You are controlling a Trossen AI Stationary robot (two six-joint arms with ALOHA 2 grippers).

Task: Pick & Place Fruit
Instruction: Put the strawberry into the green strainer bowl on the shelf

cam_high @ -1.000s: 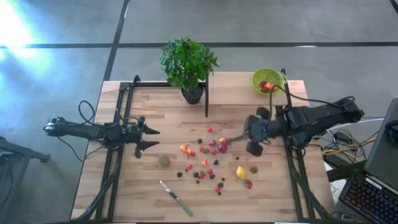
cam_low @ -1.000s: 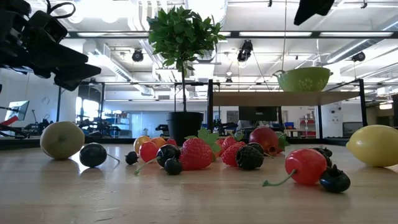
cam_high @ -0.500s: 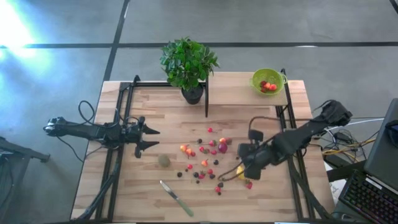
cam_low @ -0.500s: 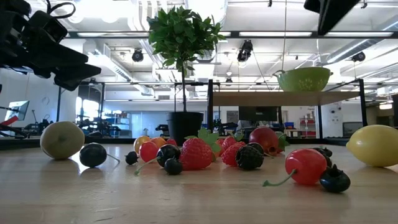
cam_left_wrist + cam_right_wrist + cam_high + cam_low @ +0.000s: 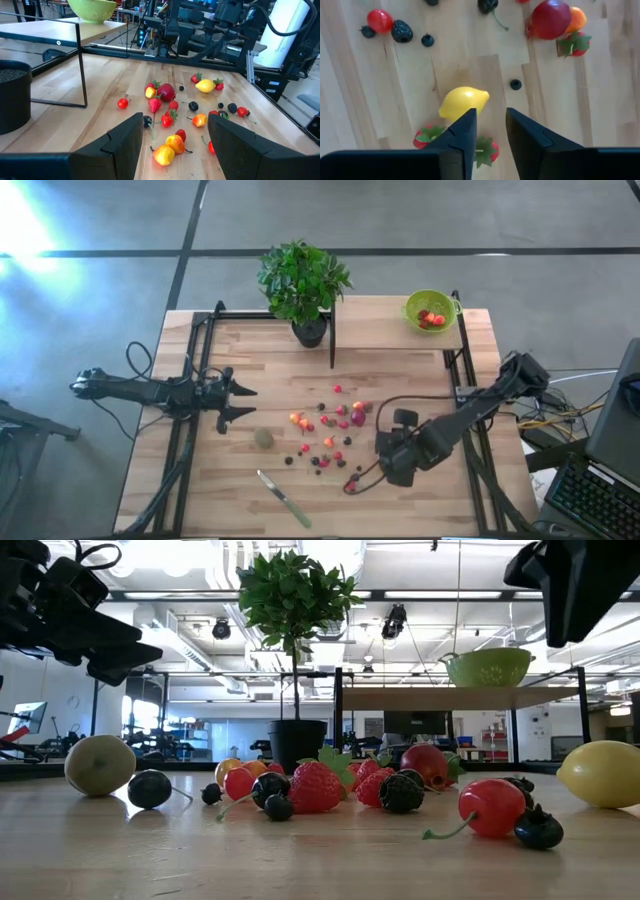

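Note:
Small toy fruits (image 5: 330, 430) lie scattered on the wooden table: red and orange berries, dark berries and a dull-green kiwi (image 5: 263, 438). My right gripper (image 5: 392, 468) hangs above the yellow lemon (image 5: 464, 101), pointing steeply down. Its fingers are a little apart with nothing between them (image 5: 491, 127). The lemon rests on the table beside two strawberries (image 5: 427, 135). The arm hides it in the high view. My left gripper (image 5: 235, 400) waits open at the table's left side. The lime-green bowl (image 5: 430, 310) at the far right holds a few red fruits.
A potted plant (image 5: 309, 330) stands at the far middle. A green-handled knife (image 5: 284, 498) lies near the front edge. The bowl sits on a raised wooden shelf (image 5: 95, 30). Black frame rails (image 5: 195, 380) run along both sides of the table.
My right gripper has swung from the table's right middle toward the near edge and down. It now points more steeply at the table, above the lemon. In the low view it has sunk into the top right corner. No fruit on the table has moved.

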